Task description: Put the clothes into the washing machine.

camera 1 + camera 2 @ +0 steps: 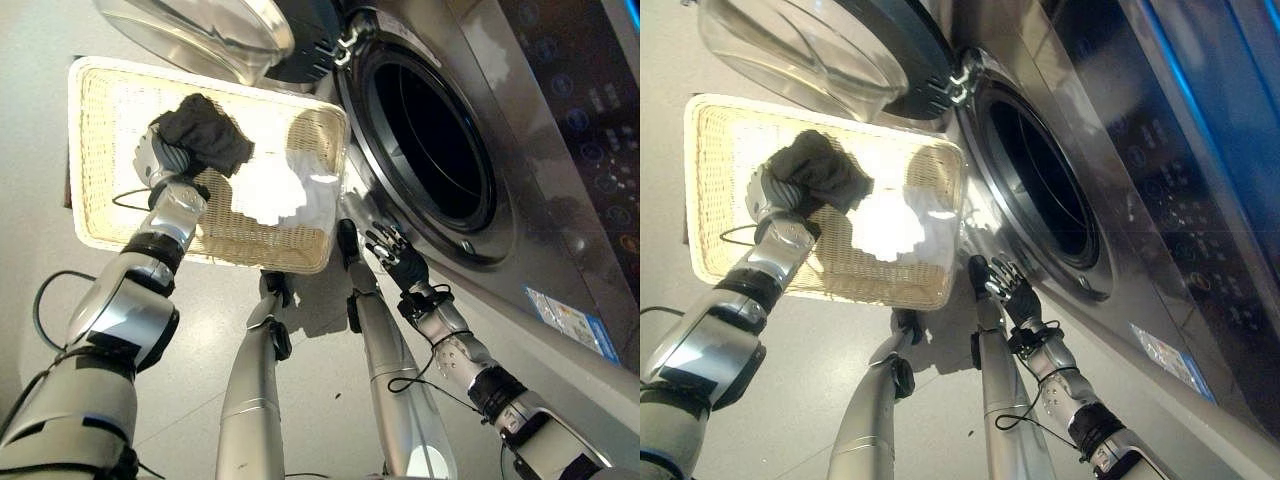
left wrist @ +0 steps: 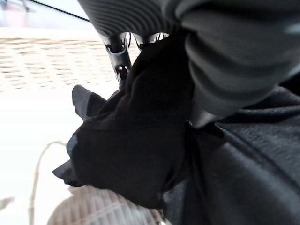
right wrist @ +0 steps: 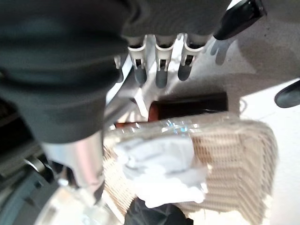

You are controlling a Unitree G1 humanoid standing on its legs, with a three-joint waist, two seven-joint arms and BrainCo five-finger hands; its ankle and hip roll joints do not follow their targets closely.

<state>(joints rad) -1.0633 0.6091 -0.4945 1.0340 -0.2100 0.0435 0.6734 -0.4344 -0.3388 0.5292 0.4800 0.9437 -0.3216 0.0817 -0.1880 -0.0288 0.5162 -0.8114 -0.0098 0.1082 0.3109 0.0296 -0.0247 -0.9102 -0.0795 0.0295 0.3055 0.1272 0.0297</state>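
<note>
The left hand is curled round a dark garment, holding it bunched above the wicker basket on the floor. A white garment lies in the basket, toward the end nearest the washing machine. The machine's round opening lies to the right of the held cloth, past the basket's near end, with the glass door swung open above the basket. So the coming move looks like a sideways carry to the right hand for a handover; the left hand has the load, though the right hand is nearer the opening, hanging just below its rim with fingers spread loosely and holding nothing.

In the left wrist view the dark cloth covers most of the hand, so how much of the cloth the fingers have is hard to judge. The drum's inside is dark and I cannot tell whether anything is in it already.
</note>
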